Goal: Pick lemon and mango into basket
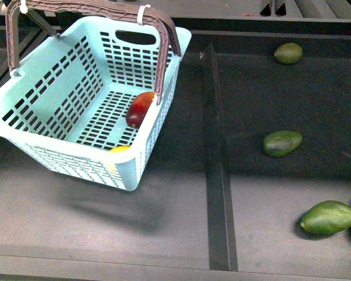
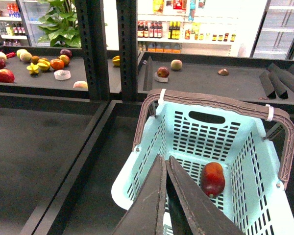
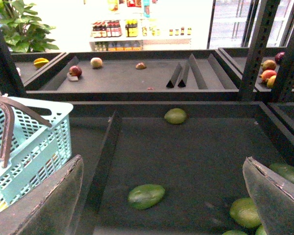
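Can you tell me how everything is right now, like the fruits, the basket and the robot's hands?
mango: lying inside the basket, on its floor.
lemon: in the basket, mostly hidden behind the near wall.
basket: tilted, handles folded up.
green fruits: lying loose on the dark shelf, outside the basket.
left gripper: shut, empty, in front of the basket.
right gripper: open, empty, over the shelf.
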`<action>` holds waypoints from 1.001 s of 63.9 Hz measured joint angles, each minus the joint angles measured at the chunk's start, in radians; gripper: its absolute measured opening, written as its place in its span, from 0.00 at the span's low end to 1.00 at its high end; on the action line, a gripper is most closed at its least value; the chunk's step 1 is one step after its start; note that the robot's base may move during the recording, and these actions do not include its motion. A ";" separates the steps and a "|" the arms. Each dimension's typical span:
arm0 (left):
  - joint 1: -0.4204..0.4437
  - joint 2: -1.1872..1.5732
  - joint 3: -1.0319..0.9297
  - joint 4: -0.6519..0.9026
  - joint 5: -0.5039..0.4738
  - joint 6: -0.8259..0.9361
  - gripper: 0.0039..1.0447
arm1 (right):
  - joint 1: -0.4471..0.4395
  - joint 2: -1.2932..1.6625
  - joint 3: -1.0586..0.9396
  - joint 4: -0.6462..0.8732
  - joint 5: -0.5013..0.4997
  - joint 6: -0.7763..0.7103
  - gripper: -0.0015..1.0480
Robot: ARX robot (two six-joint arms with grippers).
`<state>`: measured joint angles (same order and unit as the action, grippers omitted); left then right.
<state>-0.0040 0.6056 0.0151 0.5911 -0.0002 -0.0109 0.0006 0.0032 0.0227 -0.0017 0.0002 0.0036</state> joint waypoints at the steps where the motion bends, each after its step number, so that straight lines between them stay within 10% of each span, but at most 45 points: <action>1: 0.000 -0.013 0.000 -0.013 0.000 0.000 0.03 | 0.000 0.000 0.000 0.000 0.000 0.000 0.92; 64: 0.000 -0.595 0.000 -0.587 0.000 0.000 0.03 | 0.000 0.000 0.000 0.000 0.000 0.000 0.92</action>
<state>-0.0036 0.0105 0.0151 0.0044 -0.0002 -0.0109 0.0006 0.0032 0.0227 -0.0017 0.0002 0.0036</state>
